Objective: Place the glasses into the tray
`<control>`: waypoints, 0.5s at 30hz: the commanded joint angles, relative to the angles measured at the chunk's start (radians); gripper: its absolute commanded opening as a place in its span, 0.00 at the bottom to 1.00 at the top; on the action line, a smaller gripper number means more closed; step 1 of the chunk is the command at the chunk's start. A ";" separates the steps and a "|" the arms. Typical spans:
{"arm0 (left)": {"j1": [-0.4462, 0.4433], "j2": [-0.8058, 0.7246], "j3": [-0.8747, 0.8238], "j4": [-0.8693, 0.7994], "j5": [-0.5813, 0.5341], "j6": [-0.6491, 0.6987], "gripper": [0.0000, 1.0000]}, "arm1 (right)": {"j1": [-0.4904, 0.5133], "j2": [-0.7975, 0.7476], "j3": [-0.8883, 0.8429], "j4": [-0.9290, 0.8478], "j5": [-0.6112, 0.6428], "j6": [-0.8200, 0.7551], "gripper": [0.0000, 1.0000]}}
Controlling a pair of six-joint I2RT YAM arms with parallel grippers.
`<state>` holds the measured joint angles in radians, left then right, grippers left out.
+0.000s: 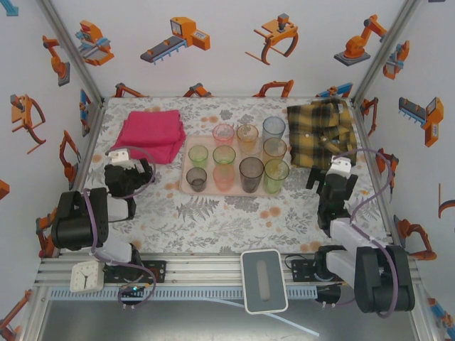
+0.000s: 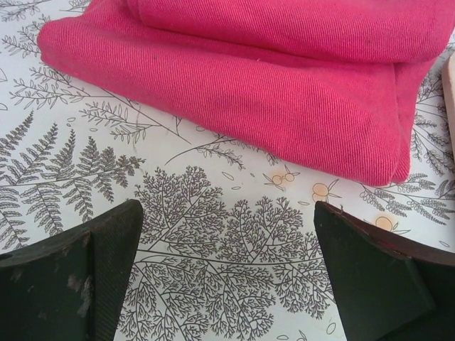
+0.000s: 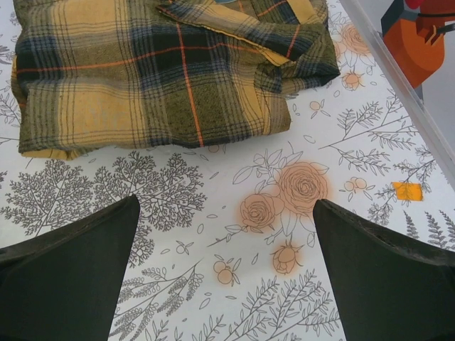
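Several translucent glasses stand upright in rows on the pale pink tray (image 1: 185,170) at mid-table, among them a green one (image 1: 198,155), a smoky grey one (image 1: 251,174) and a bluish one (image 1: 274,128). My left gripper (image 1: 131,167) hovers to the left of the tray, just in front of the towel. It is open, with bare tablecloth between its fingers (image 2: 227,270). A strip of the tray's rim (image 2: 450,92) shows at the right edge of the left wrist view. My right gripper (image 1: 333,176) sits to the right of the tray, open over the cloth (image 3: 226,263).
A folded magenta towel (image 1: 151,135) (image 2: 249,85) lies left of the tray. A yellow-black plaid shirt (image 1: 321,128) (image 3: 142,71) lies to its right. Enclosure walls and a metal frame post (image 3: 398,78) bound the table. A white clock (image 1: 87,275) and a white pad (image 1: 264,280) sit at the near rail.
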<state>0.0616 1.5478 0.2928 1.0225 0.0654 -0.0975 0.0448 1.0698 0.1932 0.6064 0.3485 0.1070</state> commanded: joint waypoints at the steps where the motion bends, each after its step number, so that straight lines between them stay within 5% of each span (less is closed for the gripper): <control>1: 0.007 -0.008 0.037 -0.040 0.016 -0.010 0.97 | -0.025 0.078 0.001 0.162 -0.018 -0.003 0.99; 9: -0.001 -0.008 0.059 -0.081 0.028 0.006 0.97 | -0.058 0.493 0.138 0.420 -0.202 -0.031 0.99; 10: -0.004 -0.007 0.063 -0.089 0.024 0.009 0.97 | -0.069 0.457 0.178 0.264 -0.234 -0.022 0.99; 15: -0.024 -0.004 0.093 -0.143 0.017 0.033 0.97 | -0.085 0.474 0.192 0.272 -0.294 -0.028 0.99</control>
<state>0.0513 1.5478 0.3542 0.9180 0.0746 -0.0914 -0.0299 1.5517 0.3645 0.8440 0.1104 0.0917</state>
